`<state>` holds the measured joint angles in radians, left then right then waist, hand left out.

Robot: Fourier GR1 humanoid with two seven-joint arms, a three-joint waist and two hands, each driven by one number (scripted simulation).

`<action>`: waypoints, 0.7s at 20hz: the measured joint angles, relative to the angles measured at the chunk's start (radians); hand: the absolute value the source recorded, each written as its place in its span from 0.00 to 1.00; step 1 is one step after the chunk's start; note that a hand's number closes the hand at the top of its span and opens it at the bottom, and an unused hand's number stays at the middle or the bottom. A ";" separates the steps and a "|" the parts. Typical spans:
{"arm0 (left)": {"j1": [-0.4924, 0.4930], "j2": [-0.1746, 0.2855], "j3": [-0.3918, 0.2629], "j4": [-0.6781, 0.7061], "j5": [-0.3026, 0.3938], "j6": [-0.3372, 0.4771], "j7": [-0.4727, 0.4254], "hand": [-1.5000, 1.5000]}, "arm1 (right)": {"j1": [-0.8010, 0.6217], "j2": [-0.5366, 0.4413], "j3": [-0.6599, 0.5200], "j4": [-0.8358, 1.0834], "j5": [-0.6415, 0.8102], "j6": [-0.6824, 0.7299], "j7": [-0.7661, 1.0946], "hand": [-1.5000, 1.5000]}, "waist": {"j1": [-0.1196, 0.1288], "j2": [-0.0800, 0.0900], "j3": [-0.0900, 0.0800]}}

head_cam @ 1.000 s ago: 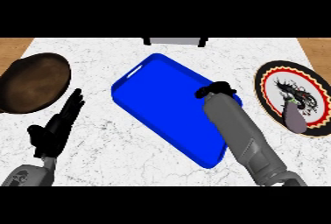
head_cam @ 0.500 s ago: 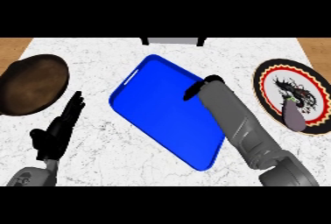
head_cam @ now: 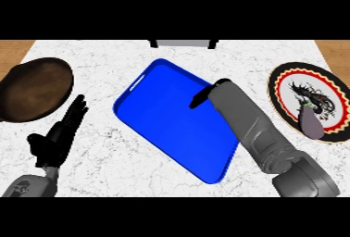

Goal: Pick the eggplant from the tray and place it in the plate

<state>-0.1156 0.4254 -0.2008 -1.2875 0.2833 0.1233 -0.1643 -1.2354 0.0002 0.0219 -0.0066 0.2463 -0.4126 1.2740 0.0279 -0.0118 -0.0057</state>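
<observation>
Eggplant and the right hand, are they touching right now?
Apart. The head view shows the eggplant lying on the plate, while the right hand is over the blue tray, well away from it.

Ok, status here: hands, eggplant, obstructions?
Left hand open, resting left of tray. Right hand over tray, mostly hidden by its forearm. Eggplant already on plate. Nothing seen in the way.

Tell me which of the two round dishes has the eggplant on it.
The patterned plate at the right, with the red and black rim: the eggplant lies on its near side. The brown dish at the left bears no pattern.
</observation>
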 measured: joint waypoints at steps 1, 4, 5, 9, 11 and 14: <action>-0.006 -0.002 -0.001 0.004 -0.005 0.002 -0.001 0.50 | 0.001 -0.001 0.000 0.005 0.000 0.008 0.001 0.00 | 0.001 0.001 -0.001; -0.014 -0.008 -0.002 0.006 -0.012 0.004 0.002 0.50 | 0.017 -0.004 0.002 0.007 0.002 0.028 0.004 0.00 | 0.006 0.000 -0.003; -0.020 -0.009 0.002 0.014 -0.011 0.001 -0.001 0.50 | 0.022 -0.005 0.003 0.007 0.003 0.033 0.003 0.00 | 0.006 0.000 -0.003; -0.001 -0.004 0.009 0.015 -0.009 -0.013 -0.009 0.50 | 0.039 -0.004 0.007 0.007 0.009 0.051 -0.001 0.00 | 0.011 -0.005 -0.005; 0.003 -0.005 0.013 0.023 -0.009 -0.018 -0.016 0.50 | 0.048 -0.006 0.001 0.007 0.004 0.049 -0.021 1.00 | 0.009 -0.010 -0.008; -0.015 -0.014 0.007 0.022 -0.016 -0.018 -0.005 0.50 | 0.053 -0.015 -0.012 0.007 -0.006 0.062 -0.036 1.00 | 0.013 -0.014 -0.013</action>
<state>-0.1304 0.4113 -0.1936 -1.2651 0.2677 0.1050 -0.1695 -1.1823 -0.0150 0.0096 0.0006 0.2400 -0.3505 1.2383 0.0405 -0.0261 -0.0183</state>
